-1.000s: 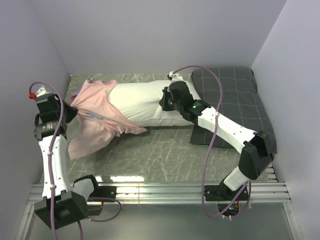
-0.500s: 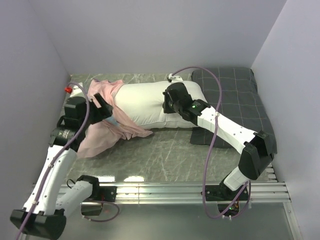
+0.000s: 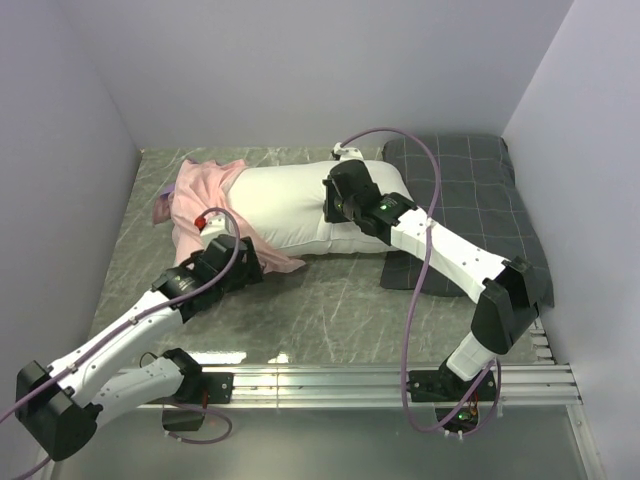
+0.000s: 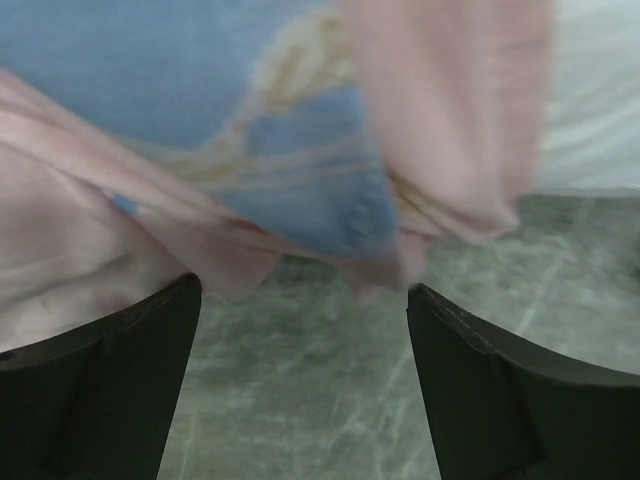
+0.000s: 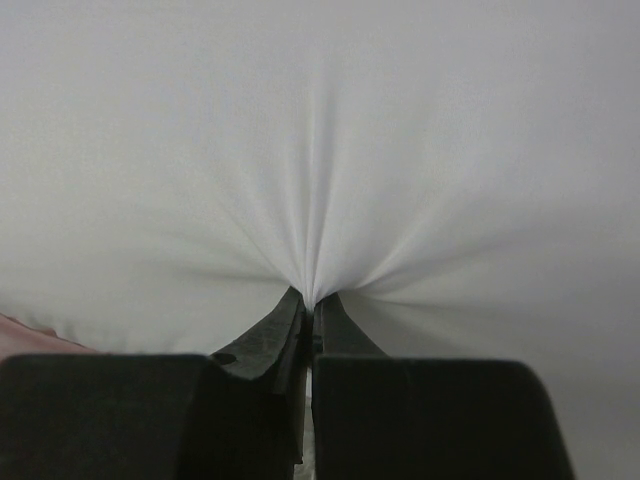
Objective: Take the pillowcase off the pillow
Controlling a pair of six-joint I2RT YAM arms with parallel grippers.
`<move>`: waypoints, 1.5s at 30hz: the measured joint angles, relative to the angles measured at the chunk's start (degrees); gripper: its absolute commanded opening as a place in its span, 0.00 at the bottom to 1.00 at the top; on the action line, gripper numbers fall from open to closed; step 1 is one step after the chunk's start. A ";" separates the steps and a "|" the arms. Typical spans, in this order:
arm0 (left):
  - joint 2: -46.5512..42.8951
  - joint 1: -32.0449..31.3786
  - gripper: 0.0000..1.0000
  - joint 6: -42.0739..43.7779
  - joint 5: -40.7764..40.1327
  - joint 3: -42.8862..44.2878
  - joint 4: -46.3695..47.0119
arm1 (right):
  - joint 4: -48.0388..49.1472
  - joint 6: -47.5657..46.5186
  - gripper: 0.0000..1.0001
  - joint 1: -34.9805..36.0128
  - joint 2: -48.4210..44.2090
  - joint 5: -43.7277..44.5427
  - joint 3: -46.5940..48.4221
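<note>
The white pillow (image 3: 290, 205) lies across the back of the table. The pink pillowcase (image 3: 205, 195) is bunched over its left end, a tongue of it trailing along the pillow's near edge. My left gripper (image 3: 262, 265) is open, low over the marble, just in front of that trailing edge. In the left wrist view nothing lies between the fingers (image 4: 100, 390); the pillowcase (image 4: 200, 200) hangs just beyond the left gripper (image 4: 303, 290). My right gripper (image 3: 335, 205) is shut on a pinch of the pillow (image 5: 320, 130), the cloth puckering into the right gripper (image 5: 313, 300).
A dark grey checked pillow (image 3: 470, 200) lies at the back right, partly under the right arm. Walls close in on the left, back and right. A metal rail (image 3: 330, 380) runs along the near edge.
My left gripper has let go of the pillowcase and opened. Its arm has swung from the far left down to the pillow's near edge. The pillowcase has settled at the pillow's left end. The right arm holds still.
</note>
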 measured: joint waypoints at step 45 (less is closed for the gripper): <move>-1.18 -0.79 0.00 4.15 -11.13 5.09 3.28 | 8.13 -8.17 0.00 15.08 5.66 24.24 -7.74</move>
